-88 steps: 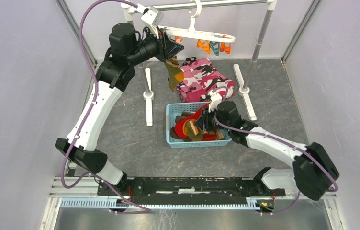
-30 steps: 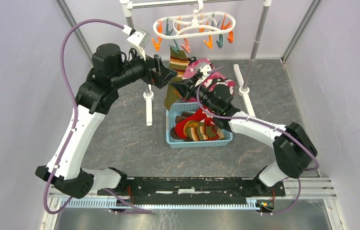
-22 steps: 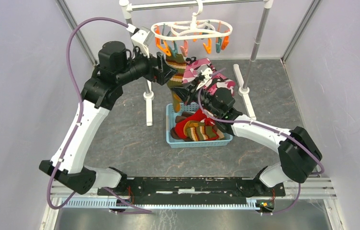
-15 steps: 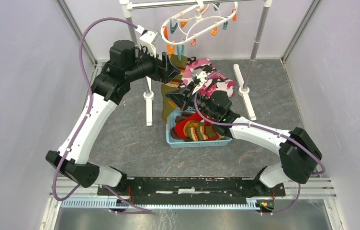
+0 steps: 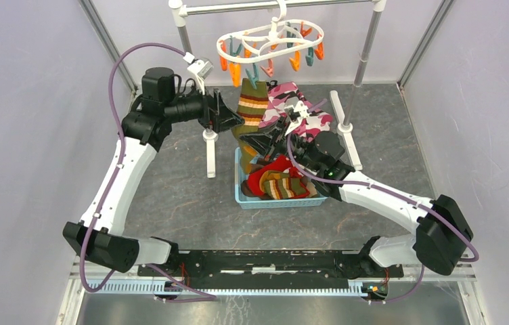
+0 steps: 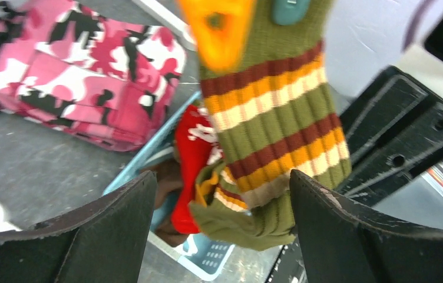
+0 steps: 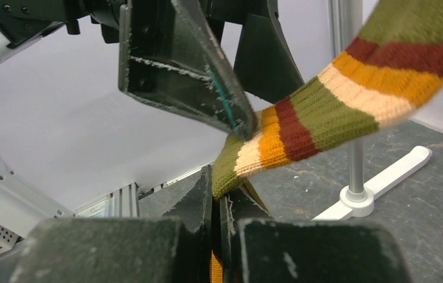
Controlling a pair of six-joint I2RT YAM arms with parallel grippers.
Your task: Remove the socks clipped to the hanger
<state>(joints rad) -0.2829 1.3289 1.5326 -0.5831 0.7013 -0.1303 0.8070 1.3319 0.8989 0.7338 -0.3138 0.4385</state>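
Observation:
The white hanger (image 5: 276,30) hangs from the rail with orange and teal clips. A teal clip (image 6: 290,8) holds the top of one olive sock with red, orange and cream stripes (image 5: 252,107) (image 6: 272,112). My right gripper (image 5: 250,141) (image 7: 225,197) is shut on the sock's lower end, and the sock runs taut up to the right. My left gripper (image 5: 233,120) (image 6: 222,197) is open, its fingers (image 6: 107,230) standing either side of the sock without touching it. Red, brown and striped socks (image 5: 280,181) lie in the blue basket (image 5: 279,202).
A folded pink camouflage cloth (image 5: 300,112) (image 6: 78,65) lies behind the basket. The metal rail stand's poles (image 5: 367,61) and white feet (image 5: 210,139) (image 7: 378,177) flank the work area. An orange clip (image 6: 216,29) dangles close to my left wrist camera.
The hanger had tipped up steeply and has swung back level. My left gripper has drawn back left from the clips, its jaws still apart. My right gripper keeps its hold on the striped sock.

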